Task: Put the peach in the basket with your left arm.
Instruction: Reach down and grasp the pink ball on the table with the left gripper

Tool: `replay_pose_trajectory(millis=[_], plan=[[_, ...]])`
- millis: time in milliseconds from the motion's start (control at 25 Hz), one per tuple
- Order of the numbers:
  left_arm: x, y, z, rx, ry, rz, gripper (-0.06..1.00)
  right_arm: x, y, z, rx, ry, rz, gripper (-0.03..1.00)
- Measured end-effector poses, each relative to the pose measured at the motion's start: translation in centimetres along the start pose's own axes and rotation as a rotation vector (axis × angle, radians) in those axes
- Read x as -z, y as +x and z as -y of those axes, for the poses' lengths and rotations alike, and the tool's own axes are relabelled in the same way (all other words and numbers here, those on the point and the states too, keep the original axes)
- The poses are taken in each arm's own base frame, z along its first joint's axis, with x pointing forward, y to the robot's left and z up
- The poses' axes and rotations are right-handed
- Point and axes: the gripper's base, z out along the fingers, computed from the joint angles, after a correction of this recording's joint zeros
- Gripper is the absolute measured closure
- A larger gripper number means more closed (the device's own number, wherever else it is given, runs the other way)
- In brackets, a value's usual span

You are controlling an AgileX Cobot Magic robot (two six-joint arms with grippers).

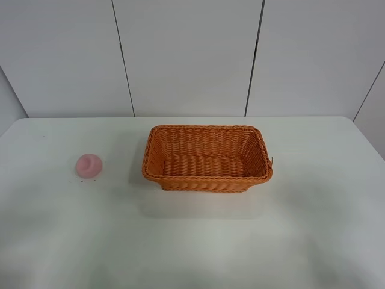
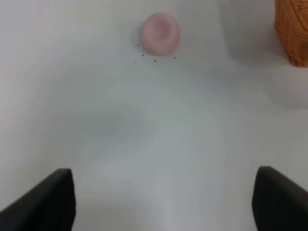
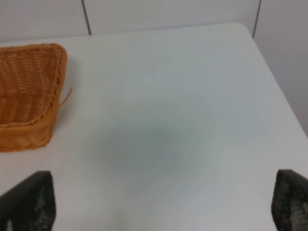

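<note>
Though only the black tips of the left fingers [image 2: 45, 202] show in the left wrist view, they stand wide apart with bare white tabletop [image 2: 159, 144] between them, so they are spread open and hold nothing. Ahead of them, and well apart from them, the peach [image 2: 160, 32] lies on the tabletop with its shallow dimple turned toward the camera. A few dark specks [image 2: 155, 60] sit just beside it, too small to say what they are, perhaps crumbs. Off to one side of the peach, apart from it, a corner of the basket [image 2: 292, 29] comes into view.

The right fingers [image 3: 31, 202] are likewise spread wide and empty over bare tabletop. One end of the basket stands well apart from them, and a loose strand [image 3: 66, 96] juts from its rim.

From the exterior high view, the peach [image 1: 89, 165] rests on the left part of the tabletop [image 1: 192, 241], well apart from the basket [image 1: 207, 127]. The basket stands upright near the middle, its woven floor in plain sight. Behind the tabletop rise pale wall panels [image 1: 186, 54] split by dark seams.
</note>
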Motion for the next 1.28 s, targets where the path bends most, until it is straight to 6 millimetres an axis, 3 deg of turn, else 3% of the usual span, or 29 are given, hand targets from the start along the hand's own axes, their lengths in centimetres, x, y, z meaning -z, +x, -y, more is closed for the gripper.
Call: replay_pose_trajectory(millis=[440, 600, 760, 880, 1040, 1280], plan=[[0.2, -0.5, 0.1, 0.003, 0.007, -0.002, 0.10, 0.0, 0.0, 0.0, 0.000, 0.000, 0.000, 0.27], [0.0, -3.1, 0.2, 0.016, 0.029, -0.076, 0.10, 0.0, 0.0, 0.0, 0.000, 0.000, 0.000, 0.27], [-2.0, -6.9, 0.0, 0.029, 0.031, -0.194, 0.10, 0.0, 0.0, 0.0, 0.000, 0.000, 0.000, 0.27], [-4.7, -10.2, -0.2, 0.038, 0.029, -0.257, 0.10, 0.0, 0.0, 0.0, 0.000, 0.000, 0.000, 0.27], [-10.3, -14.2, -0.7, 0.020, 0.029, -0.346, 0.10, 0.0, 0.0, 0.0, 0.000, 0.000, 0.000, 0.27], [-21.0, -17.4, -1.4, -0.019, 0.046, -0.562, 0.10, 0.0, 0.0, 0.0, 0.000, 0.000, 0.000, 0.27]])
